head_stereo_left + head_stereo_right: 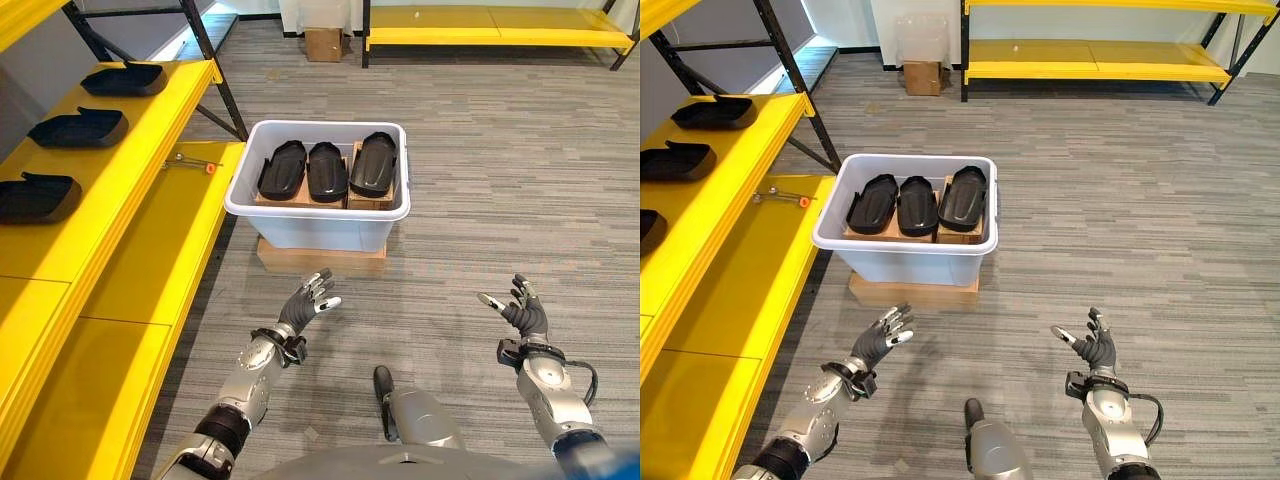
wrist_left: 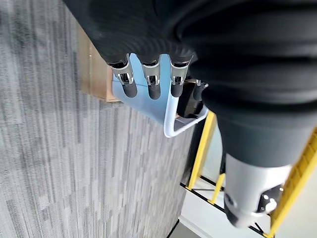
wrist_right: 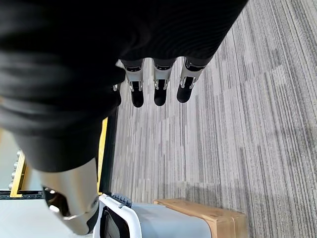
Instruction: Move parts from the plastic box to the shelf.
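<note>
A white plastic box (image 1: 318,225) stands on a cardboard box on the carpet, just right of the yellow shelf (image 1: 150,190). Three black moulded parts (image 1: 328,170) lie side by side in it on cardboard. Three more black parts (image 1: 78,128) rest on the shelf's upper level at the left. My left hand (image 1: 305,305) hovers open over the carpet just in front of the box, palm facing inward, holding nothing. My right hand (image 1: 520,312) is open and empty too, further right over bare carpet. The box corner (image 2: 171,126) shows past the left hand's fingers (image 2: 151,84).
A small tool with an orange tip (image 1: 190,161) lies on the shelf's lower level near the box. A cardboard box (image 1: 323,43) stands on the floor at the back, beside another yellow rack (image 1: 500,35). A black shelf post (image 1: 215,70) rises left of the box.
</note>
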Motion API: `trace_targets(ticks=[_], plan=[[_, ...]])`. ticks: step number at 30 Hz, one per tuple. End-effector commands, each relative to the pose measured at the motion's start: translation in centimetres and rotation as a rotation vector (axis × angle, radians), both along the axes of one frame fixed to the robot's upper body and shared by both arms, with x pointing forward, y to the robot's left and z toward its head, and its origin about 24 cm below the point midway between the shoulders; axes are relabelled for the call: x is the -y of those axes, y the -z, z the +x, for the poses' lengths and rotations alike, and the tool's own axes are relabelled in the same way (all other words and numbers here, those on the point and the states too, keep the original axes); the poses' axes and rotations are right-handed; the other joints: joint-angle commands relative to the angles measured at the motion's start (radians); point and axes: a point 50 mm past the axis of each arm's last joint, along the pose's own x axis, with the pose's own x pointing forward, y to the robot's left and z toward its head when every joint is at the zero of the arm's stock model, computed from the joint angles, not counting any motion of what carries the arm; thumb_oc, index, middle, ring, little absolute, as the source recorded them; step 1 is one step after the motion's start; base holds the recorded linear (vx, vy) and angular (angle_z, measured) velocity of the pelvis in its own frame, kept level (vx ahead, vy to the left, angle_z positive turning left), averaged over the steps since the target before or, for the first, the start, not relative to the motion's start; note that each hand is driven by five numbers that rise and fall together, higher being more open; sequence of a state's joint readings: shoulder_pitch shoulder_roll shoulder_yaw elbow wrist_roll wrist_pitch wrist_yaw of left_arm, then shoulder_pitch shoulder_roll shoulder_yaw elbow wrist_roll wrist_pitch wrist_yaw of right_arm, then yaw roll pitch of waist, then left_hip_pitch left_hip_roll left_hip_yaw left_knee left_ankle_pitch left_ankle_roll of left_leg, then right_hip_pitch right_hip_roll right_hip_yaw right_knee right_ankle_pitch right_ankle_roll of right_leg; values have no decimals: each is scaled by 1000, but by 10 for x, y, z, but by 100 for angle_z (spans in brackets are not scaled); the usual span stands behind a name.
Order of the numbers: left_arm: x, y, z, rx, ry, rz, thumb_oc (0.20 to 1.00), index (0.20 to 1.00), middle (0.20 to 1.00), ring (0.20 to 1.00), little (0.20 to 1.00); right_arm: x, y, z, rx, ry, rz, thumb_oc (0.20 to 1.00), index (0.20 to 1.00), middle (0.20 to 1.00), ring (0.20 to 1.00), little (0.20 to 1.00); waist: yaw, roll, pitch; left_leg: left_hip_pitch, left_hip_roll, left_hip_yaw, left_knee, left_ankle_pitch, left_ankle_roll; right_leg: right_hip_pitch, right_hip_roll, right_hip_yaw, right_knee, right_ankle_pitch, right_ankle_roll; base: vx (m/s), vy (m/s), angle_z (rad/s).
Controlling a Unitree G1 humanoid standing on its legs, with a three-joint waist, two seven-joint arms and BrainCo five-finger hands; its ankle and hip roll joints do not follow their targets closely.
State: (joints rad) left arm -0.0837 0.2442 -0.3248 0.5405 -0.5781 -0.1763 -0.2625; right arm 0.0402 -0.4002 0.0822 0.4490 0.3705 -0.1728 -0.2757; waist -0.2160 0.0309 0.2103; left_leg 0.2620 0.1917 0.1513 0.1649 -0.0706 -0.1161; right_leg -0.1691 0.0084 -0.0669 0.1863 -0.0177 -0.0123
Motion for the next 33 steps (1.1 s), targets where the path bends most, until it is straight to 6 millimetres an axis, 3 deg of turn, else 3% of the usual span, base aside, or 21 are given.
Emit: trace_targets(ticks=[1,3,4,6,8,9,10,11,12,13,16,19,24,26,31,33], plan=[[-18,-10,2,58,-144,-49,1000,1000,1000,1000,1000,2,-22,4,147,-28,-34,1000,1000,1000,1000,1000,-10,-39,-64,-43,-150,45,88,-34,98,76,2,10,-67,-6,50,199,-152,-13],[-23,-12,4,74,-177,-33,1000,1000,1000,1000,1000,4,-24,2,150,-34,-38,1000,1000,1000,1000,1000,-14,-33,-71,-62,-138,61,180,20,75,94,13,-7,-75,-27,27,131,-146,-15],[-26,-13,5,83,-182,-26,1000,1000,1000,1000,1000,5,-25,0,151,-30,-39,1000,1000,1000,1000,1000,-8,-44,-71,-120,-129,65,286,65,67,111,11,-4,-91,-28,16,151,-218,-11],[-30,-17,8,98,-197,-30,1000,1000,1000,1000,1000,7,-24,-2,151,-27,-39,1000,1000,1000,1000,1000,12,-74,-48,-295,-120,53,542,54,78,160,0,15,-114,-26,5,122,-208,3],[-36,-20,9,112,-204,-19,1000,1000,1000,1000,1000,8,-23,-4,151,-27,-35,1000,1000,1000,1000,1000,27,-90,-27,-411,-104,61,600,20,109,188,-6,29,-120,-26,5,144,-77,-19],[-40,-23,9,120,-215,-13,1000,1000,1000,1000,1000,7,-23,-3,151,-36,-33,1000,1000,1000,1000,1000,35,-95,-16,-426,-93,80,542,3,125,205,-7,37,-122,-30,10,221,102,-38],[-45,-23,7,120,-236,-17,1000,1000,1000,1000,1000,5,-24,-1,152,-51,-40,1000,1000,1000,1000,1000,37,-93,-10,-402,-83,112,383,9,126,223,-6,39,-122,-43,17,211,134,-39],[-46,-23,7,119,-239,-18,1000,1000,1000,1000,1000,5,-24,0,152,-53,-40,1000,1000,1000,1000,1000,37,-92,-9,-396,-82,117,348,14,125,227,-6,39,-122,-45,19,240,213,-37],[-49,-22,5,119,-249,-18,1000,1000,1000,1000,1000,4,-25,1,152,-57,-39,1000,1000,1000,1000,1000,38,-85,-6,-382,-78,122,197,37,118,242,-3,41,-123,-56,25,325,292,-32],[-52,-20,3,113,-259,-14,1000,1000,1000,1000,1000,5,-25,1,147,-62,-41,1000,1000,1000,1000,1000,43,-71,-4,-366,-65,106,-42,81,98,270,2,47,-131,-73,40,422,349,-19],[-55,-17,-1,115,-265,-31,1000,1000,1000,1000,1000,5,-24,-1,138,-73,-42,1000,1000,1000,1000,1000,57,-59,-1,-349,-32,51,-243,157,62,308,8,63,-132,-97,50,302,206,-16],[-61,-13,-7,131,-304,-21,1000,1000,1000,1000,1000,4,-24,1,133,-130,-47,1000,1000,1000,1000,1000,77,-59,7,-402,9,-17,-252,140,46,341,-1,100,-107,-131,54,403,318,-43],[-72,-9,-11,110,-402,-15,1000,1000,1000,1000,1000,4,-27,6,134,-148,-44,1000,1000,1000,1000,1000,85,-40,11,-348,7,32,-229,152,42,363,-18,78,-46,-193,59,306,345,-75],[-71,-6,-11,84,-382,16,1000,1000,1000,1000,1000,4,-24,5,125,-110,-1,1000,1000,1000,1000,1000,92,-37,1,-326,-24,68,-168,137,52,351,-28,16,11,-208,65,427,547,-35],[-76,-3,-18,44,-396,71,1000,1000,1000,1000,1000,-10,-20,7,112,-109,17,1000,1000,1000,1000,1000,119,-51,-30,-254,-121,77,-238,90,117,273,-68,-32,140,-98,130,238,381,10],[-83,-3,-20,31,-430,100,1000,1000,1000,1000,1000,-16,-21,12,124,-108,32,1000,1000,1000,1000,1000,144,-58,-37,-243,-151,88,-252,64,145,226,-80,-80,238,-54,154,120,335,15]])
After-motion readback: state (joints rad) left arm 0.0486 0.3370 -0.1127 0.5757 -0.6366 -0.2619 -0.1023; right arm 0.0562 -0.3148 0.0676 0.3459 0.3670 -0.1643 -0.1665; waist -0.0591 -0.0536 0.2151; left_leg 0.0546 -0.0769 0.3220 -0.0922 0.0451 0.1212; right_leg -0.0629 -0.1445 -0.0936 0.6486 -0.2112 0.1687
